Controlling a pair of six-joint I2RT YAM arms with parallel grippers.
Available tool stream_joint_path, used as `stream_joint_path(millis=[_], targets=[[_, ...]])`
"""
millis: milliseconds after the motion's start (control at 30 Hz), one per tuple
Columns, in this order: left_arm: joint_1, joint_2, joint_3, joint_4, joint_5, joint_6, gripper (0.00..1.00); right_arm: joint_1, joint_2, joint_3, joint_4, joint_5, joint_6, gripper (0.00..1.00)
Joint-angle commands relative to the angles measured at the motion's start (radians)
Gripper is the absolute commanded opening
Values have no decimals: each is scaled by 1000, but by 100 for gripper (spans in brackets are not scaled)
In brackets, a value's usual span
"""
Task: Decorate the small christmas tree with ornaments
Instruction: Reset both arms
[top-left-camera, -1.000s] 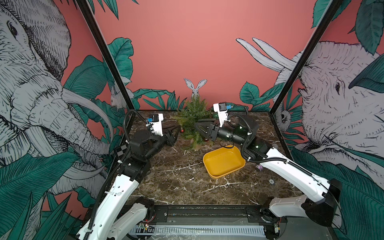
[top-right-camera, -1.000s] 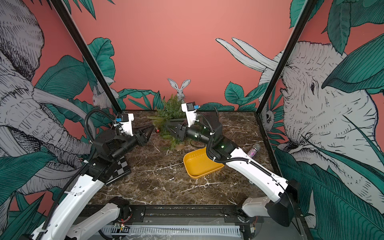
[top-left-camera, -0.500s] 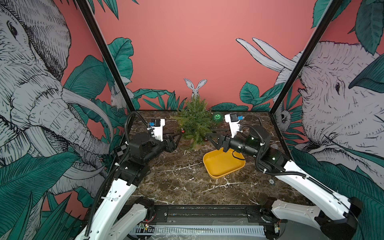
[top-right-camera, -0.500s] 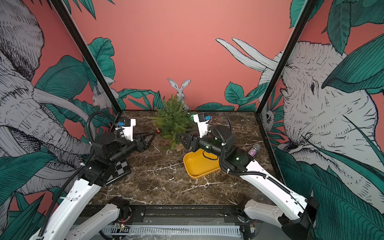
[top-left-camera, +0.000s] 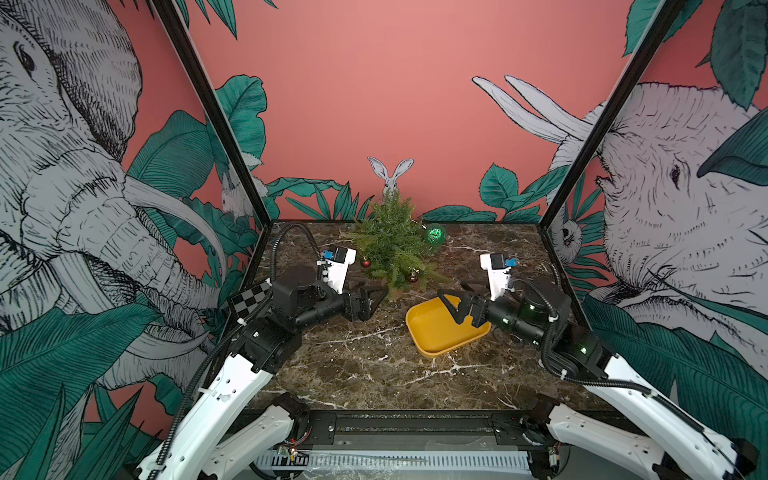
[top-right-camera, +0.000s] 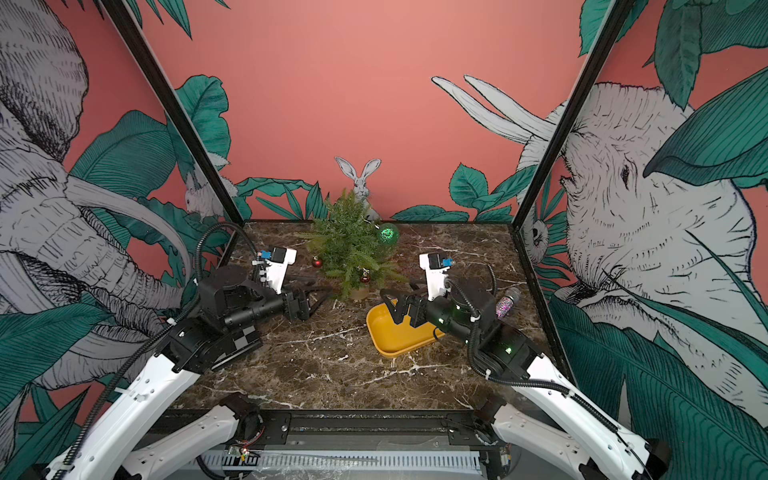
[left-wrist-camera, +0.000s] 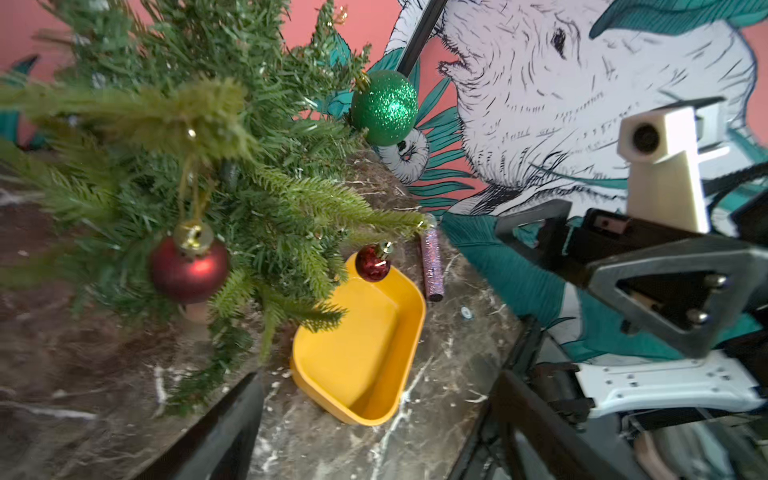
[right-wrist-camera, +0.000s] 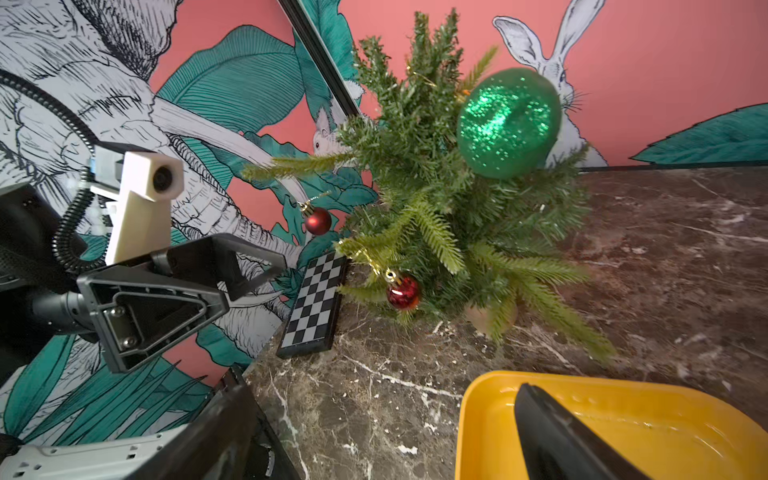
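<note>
The small christmas tree (top-left-camera: 392, 245) (top-right-camera: 349, 249) stands upright in its tan pot at the back middle of the marble table. Three ornaments hang on it. A glittery green ball (top-left-camera: 434, 234) (right-wrist-camera: 509, 122) is high on its right side. One dark-red ball (top-left-camera: 365, 262) (left-wrist-camera: 189, 268) hangs low on the left, and another (top-left-camera: 412, 277) (left-wrist-camera: 372, 264) low at the front. My left gripper (top-left-camera: 370, 300) (left-wrist-camera: 379, 376) is open and empty, just left of the pot. My right gripper (top-left-camera: 457, 297) (right-wrist-camera: 380, 388) is open and empty over the tray's back edge.
A yellow tray (top-left-camera: 419, 345) (left-wrist-camera: 419, 328) lies empty in front of the tree, to its right. A glittery silver-purple cylinder (top-right-camera: 508, 302) (left-wrist-camera: 432, 266) lies by the right wall. A checkerboard plate (top-left-camera: 249, 297) (right-wrist-camera: 313, 307) sits at the left edge.
Both grippers have drawn back from the tree towards the front and opened wide. The green ball now hangs uncovered on the tree, which stands free of both arms.
</note>
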Motion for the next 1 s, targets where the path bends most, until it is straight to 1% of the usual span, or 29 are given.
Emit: stream_joint_path(millis=[0,100,167,367,433,533,633,700,800,867,933,967], targets=[[-7,-42,-5,-39,-31,-2,99,-7,-60,-25,-34,55,23,99],[-15,-69,-22,-71,-48,-8,99,-6,-94,-44,-75,46,27,99],[-16,-91,-43,-95,-80,-14,99,-6,-104,-52,-111,39,23,99],[-16,-155,-149,-160,-207,-18,100,-6,-146,-114,-215,126,38,99],[-16,-178,-200,-149,-242,-27,99,-8,-172,-145,-239,182,39,99],[-16,-195,-265,-126,-311,-38,99,-10,-194,-188,-285,309,37,99],[-16,-165,-275,-126,-402,-22,99,-21,-176,-204,-322,459,44,99],[-11,-122,-263,-131,-465,-5,99,-38,-134,-201,-338,567,22,99],[29,-43,-236,-133,-537,14,100,-92,-66,-171,-353,696,-6,100],[85,0,-221,-136,-577,5,99,-154,-26,-162,-314,724,-45,99],[143,26,-220,-113,-600,13,99,-239,17,-163,-268,738,-72,100],[168,38,-221,-95,-629,30,99,-290,40,-167,-234,743,-85,100]])
